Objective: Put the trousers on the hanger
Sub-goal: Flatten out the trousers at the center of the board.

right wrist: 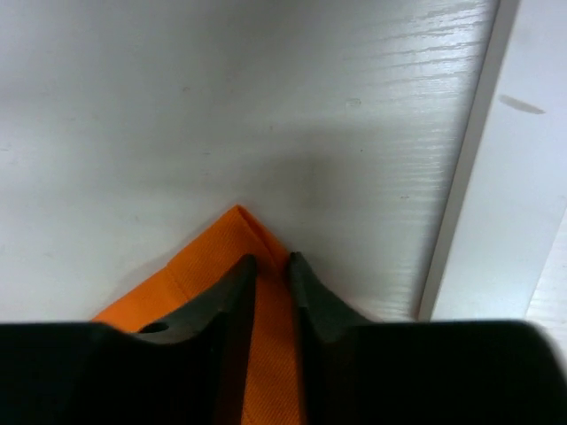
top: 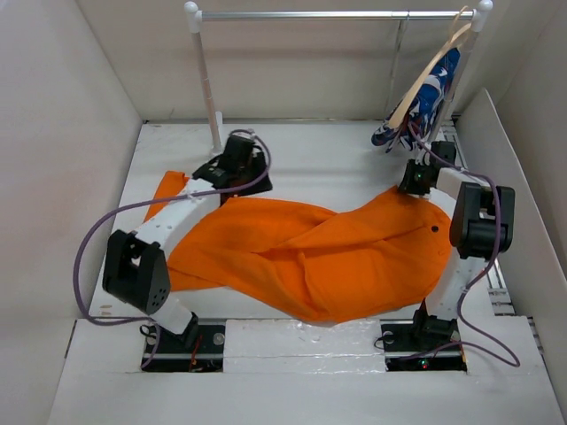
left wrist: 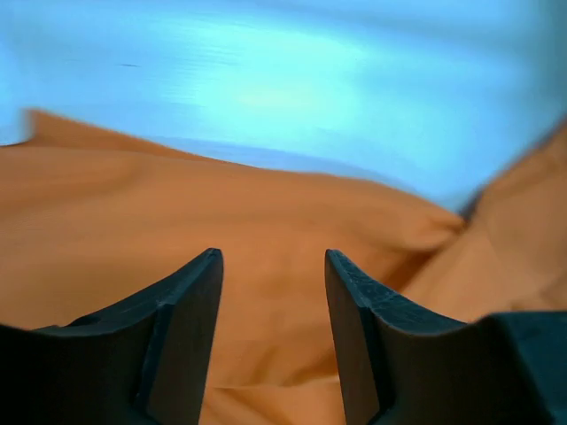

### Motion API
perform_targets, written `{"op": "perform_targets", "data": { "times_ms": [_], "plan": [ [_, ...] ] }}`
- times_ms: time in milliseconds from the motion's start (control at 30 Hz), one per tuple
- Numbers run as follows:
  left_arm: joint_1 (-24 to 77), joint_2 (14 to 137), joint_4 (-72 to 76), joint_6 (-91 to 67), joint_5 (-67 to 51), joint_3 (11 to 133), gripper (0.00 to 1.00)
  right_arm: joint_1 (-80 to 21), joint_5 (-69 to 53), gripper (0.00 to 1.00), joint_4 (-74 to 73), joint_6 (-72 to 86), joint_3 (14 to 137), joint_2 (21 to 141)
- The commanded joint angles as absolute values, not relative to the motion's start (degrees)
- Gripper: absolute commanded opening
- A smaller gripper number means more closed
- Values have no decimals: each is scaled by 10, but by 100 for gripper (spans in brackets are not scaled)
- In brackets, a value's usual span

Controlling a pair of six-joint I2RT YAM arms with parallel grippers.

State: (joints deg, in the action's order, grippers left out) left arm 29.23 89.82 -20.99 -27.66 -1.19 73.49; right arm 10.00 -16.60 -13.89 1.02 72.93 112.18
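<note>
The bright orange trousers lie spread across the table. My left gripper is at their far left edge. In the left wrist view it is open, with orange cloth below and ahead of the jaws and nothing between them. My right gripper is at the trousers' far right corner. In the right wrist view it is closing on that corner, which pokes out past the fingertips. A thin grey wire hanging from the rail may be the hanger seen edge-on; I cannot tell.
A clothes rail on two posts stands at the back. A wooden hanger with a blue patterned garment hangs at its right end, just behind my right gripper. White walls enclose the table on both sides.
</note>
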Motion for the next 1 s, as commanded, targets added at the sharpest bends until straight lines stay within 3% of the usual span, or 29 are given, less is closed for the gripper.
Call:
{"op": "perform_targets", "data": {
  "times_ms": [0, 67, 200, 333, 400, 433, 533, 600, 667, 700, 733, 767, 800, 833, 867, 967],
  "plan": [
    [211, 846, -221, -331, 12, 686, 46, 89, -134, 27, -175, 18, 718, 1125],
    [122, 825, -204, -345, -57, 630, 47, 89, -141, 12, -157, 25, 701, 1100],
    [5, 768, -164, -388, -114, 545, 51, 102, -178, 0, -62, 65, 635, 1025],
    [-42, 733, -197, -411, -70, 500, 59, 116, -171, 0, -35, 79, 604, 954],
    [-78, 708, -206, -417, -51, 487, 59, 116, -164, 7, -17, 80, 595, 936],
    [-90, 698, -207, -419, -41, 476, 60, 116, -172, 0, -19, 78, 596, 940],
    [-155, 686, -227, -415, -6, 478, 66, 103, -150, 0, -45, 69, 602, 942],
    [-205, 691, -241, -407, -6, 478, 66, 97, -137, 8, -54, 56, 605, 949],
    [-223, 700, -246, -409, -6, 475, 68, 97, -131, 0, -65, 54, 608, 954],
    [-230, 710, -246, -409, -6, 475, 68, 103, -135, 1, -51, 56, 599, 953],
    [-238, 715, -245, -406, -6, 472, 68, 111, -144, 8, -40, 57, 596, 955],
    [-246, 718, -243, -403, -13, 469, 68, 111, -151, 40, -33, 55, 598, 962],
    [-254, 721, -235, -396, -17, 465, 68, 111, -160, 57, -46, 46, 625, 975],
    [-267, 722, -231, -395, -20, 460, 68, 116, -175, 67, -73, 33, 649, 1018],
    [-267, 724, -230, -395, -25, 459, 68, 116, -198, 74, -91, 27, 670, 1039],
    [-267, 726, -221, -393, -36, 455, 68, 109, -193, 77, -120, 25, 705, 1079]
  ]
}}
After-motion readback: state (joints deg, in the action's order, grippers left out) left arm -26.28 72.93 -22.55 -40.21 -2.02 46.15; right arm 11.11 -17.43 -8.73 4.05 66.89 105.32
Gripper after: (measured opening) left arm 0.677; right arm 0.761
